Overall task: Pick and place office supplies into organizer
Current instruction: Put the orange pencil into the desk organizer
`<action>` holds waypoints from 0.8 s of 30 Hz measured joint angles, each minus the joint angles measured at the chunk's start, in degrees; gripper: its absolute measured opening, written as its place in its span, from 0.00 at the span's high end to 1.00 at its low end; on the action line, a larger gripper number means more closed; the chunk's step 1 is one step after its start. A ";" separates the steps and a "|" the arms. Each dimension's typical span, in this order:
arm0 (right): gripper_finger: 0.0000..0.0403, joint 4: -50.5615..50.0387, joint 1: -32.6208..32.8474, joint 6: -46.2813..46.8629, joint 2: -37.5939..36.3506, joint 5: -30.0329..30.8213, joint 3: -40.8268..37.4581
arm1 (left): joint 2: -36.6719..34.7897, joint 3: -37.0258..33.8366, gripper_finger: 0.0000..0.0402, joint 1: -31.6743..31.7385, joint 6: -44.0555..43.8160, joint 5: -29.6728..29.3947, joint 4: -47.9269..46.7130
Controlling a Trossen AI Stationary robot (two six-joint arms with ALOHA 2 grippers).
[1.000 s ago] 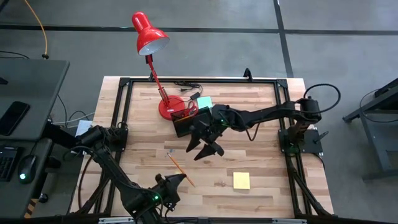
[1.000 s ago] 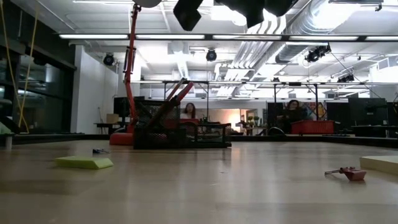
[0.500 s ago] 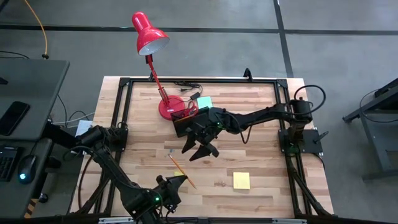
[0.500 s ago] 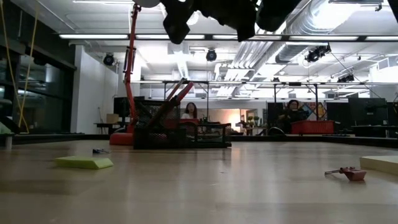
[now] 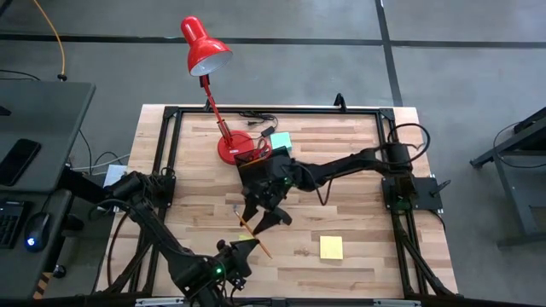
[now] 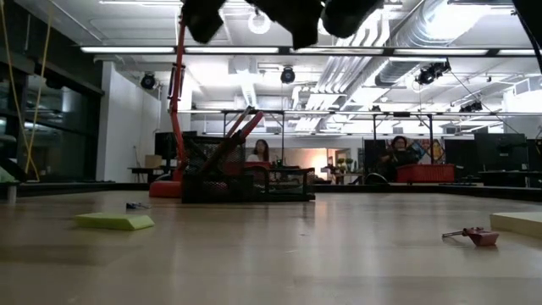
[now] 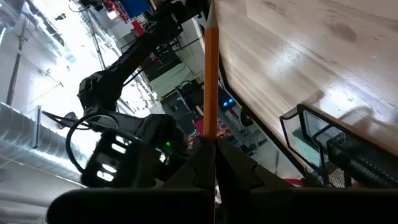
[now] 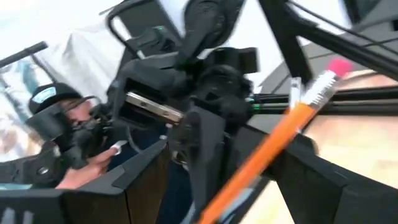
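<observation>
Orange pencil [image 5: 252, 232] was seen lying slantwise at lower centre of the high view, its shaft clamped a little below the middle between the shut fingers of the left gripper [image 5: 245, 246]. It was judged light, stiff and slim, apt to roll or pivot in a grip, so a hold near mid-shaft was thought safest. At its upper end the right gripper [image 5: 263, 213] was held with its fingers wide apart, the pencil's shaft between them and nothing touched. The organizer [image 5: 256, 167] was placed just above, beside the red lamp base [image 5: 230, 150]. A yellow sticky-note pad [image 5: 331, 247] was left lower right
</observation>
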 joint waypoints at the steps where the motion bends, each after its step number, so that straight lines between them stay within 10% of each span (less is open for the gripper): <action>1: 0.35 -0.91 0.19 -0.67 0.15 0.00 0.69 | 0.00 0.00 1.00 -0.05 -0.02 -0.18 0.02; 11: 0.39 -5.71 -0.15 -5.00 0.24 1.45 1.06 | 0.20 0.00 1.00 -0.42 -1.31 0.13 0.09; 21: 0.94 -6.82 0.03 -8.36 0.23 0.00 1.06 | 0.76 0.00 1.00 -0.40 -1.31 0.25 -0.03; 24: 0.95 -6.77 0.11 -8.65 0.13 0.08 1.06 | 0.76 -0.02 1.00 -0.42 -1.47 0.84 0.01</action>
